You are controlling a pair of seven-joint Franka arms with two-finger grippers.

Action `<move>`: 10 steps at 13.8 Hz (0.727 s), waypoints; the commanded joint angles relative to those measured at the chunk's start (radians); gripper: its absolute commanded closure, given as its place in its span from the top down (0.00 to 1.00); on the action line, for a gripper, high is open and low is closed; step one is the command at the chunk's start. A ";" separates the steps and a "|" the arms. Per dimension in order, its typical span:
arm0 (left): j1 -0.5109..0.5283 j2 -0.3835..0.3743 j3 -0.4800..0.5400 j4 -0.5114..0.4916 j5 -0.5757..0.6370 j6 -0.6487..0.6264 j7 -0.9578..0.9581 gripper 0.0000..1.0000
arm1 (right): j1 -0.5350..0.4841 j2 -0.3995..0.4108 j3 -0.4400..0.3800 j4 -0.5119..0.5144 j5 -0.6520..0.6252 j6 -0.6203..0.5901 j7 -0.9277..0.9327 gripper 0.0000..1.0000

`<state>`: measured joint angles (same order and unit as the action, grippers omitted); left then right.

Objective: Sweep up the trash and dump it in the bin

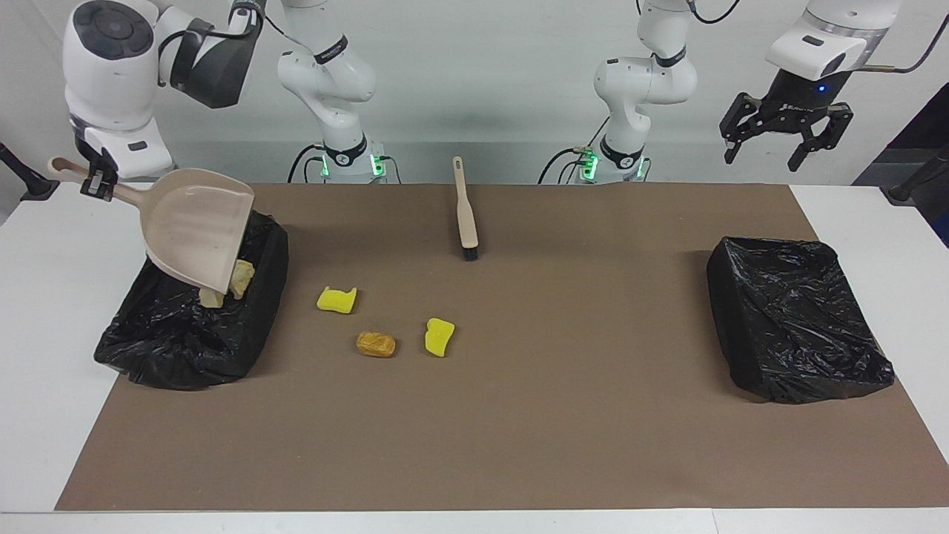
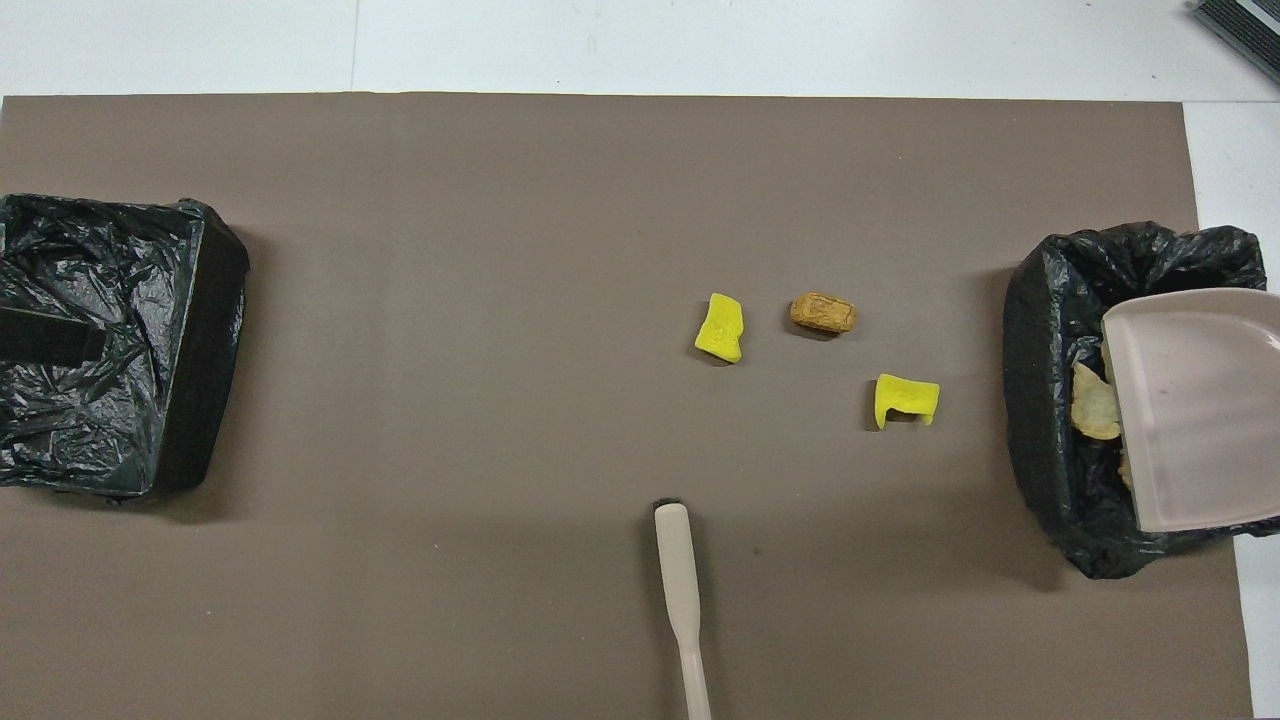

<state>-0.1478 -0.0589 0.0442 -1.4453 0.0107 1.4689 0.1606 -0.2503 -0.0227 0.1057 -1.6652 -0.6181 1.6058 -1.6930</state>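
Note:
Three scraps of trash lie on the brown mat: a yellow sponge chunk [image 1: 337, 299] [image 2: 907, 398], a golden-brown bread lump [image 1: 375, 344] [image 2: 823, 313] and a second yellow chunk [image 1: 439, 337] [image 2: 720, 327]. Pale lumps [image 1: 241, 276] [image 2: 1093, 405] rest in the black-lined bin [image 1: 148, 348] [image 2: 1045, 300] at the right arm's end. My right gripper [image 1: 96, 182] is shut on the handle of the beige dustpan [image 1: 196, 237] [image 2: 1190, 400], which hangs tilted over that bin and hides most of its contents. High over the left arm's end of the table, my left gripper [image 1: 765, 157] is open and holds nothing.
A beige brush [image 1: 465, 215] [image 2: 680, 590] lies on the mat near the robots, bristles pointing away from them. A second black-lined bin [image 1: 797, 326] [image 2: 110, 340] stands at the left arm's end. White table [image 1: 44, 297] borders the mat.

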 commanded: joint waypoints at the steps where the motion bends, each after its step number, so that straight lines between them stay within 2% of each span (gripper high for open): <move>1: 0.013 -0.013 -0.006 -0.006 -0.003 -0.015 0.002 1.00 | -0.001 -0.008 0.002 0.070 0.017 -0.059 -0.036 0.00; 4: 0.011 -0.013 -0.006 -0.004 -0.003 -0.016 0.002 1.00 | -0.003 -0.026 0.002 0.091 0.037 -0.072 -0.031 0.00; 7: 0.013 -0.013 -0.006 -0.006 -0.003 -0.016 0.002 1.00 | -0.001 -0.040 0.002 0.088 0.164 -0.080 0.030 0.00; 10: 0.011 -0.013 -0.006 -0.004 -0.003 -0.016 0.002 1.00 | 0.002 -0.088 0.005 0.024 0.276 -0.080 0.165 0.00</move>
<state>-0.1477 -0.0590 0.0442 -1.4453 0.0107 1.4672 0.1605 -0.2497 -0.0621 0.1063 -1.5872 -0.4109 1.5342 -1.6043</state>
